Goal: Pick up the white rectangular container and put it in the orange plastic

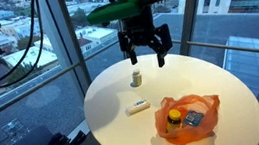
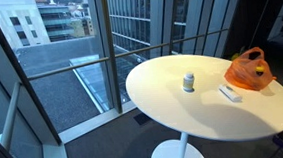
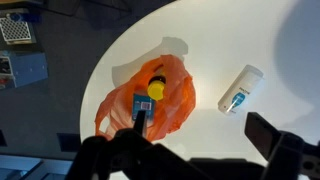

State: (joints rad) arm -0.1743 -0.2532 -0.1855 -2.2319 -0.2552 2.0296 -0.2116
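the pincer (image 1: 148,52) hangs wide open and empty above the counter (image 1: 211,82); descending, it may clip the bottle (image 1: 136,78) or skid the flat container (image 1: 138,106) away.

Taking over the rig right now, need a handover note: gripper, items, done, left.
Gripper: open, empty, above the table.
White container: lying on the table beside the orange bag, not in it.
Small bottle: upright, apart from both.
Done: nothing yet; the bag holds only other items.
Left: grasp the container, put it in the bag.
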